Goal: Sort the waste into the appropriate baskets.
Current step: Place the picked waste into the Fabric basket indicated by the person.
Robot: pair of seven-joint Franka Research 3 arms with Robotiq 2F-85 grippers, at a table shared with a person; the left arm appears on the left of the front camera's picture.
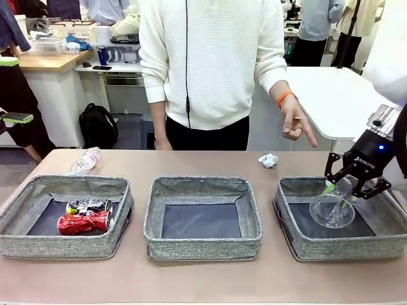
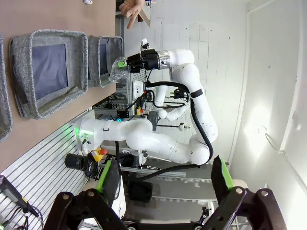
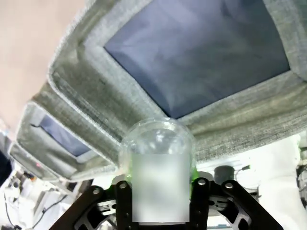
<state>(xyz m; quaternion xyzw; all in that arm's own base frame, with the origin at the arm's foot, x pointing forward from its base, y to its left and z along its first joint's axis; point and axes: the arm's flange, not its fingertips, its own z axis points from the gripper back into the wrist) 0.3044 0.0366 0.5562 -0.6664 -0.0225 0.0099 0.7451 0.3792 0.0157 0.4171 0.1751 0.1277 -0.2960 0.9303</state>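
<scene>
Right pincer [image 1: 353,189] is over the right basket [image 1: 299,249], near the middle of its far side. The clear plastic cup [image 1: 332,208] sits between my green pads. It's tilted, narrow end up at the fingers and wide mouth lower, inside the basket's walls. Can't tell if the rim touches the dark bottom. In the right wrist view the pads flank the cup on both sides, right against it. Can't tell whether they're pinching it or only standing beside it.

Left pincer [image 2: 163,167]: spread wide, up off the surface [image 1: 203,283], looking sideways at my right arm.

Rest of the waste:
- Left basket [image 1: 63,248]: crushed red can [image 1: 82,223] on its side, crushed dark printed can [image 1: 89,206] just behind it, touching.
- Clear plastic bottle [image 1: 84,161]: lying on the surface just behind the left basket's far wall.
- Paper ball [image 1: 268,160]: on the surface beyond the gap between the middle basket [image 1: 203,246] and the right one, apart from both.

Person's hand [image 1: 296,124] hangs at the far edge with the index finger pointing down, up and right of the paper ball, clear of it.
</scene>
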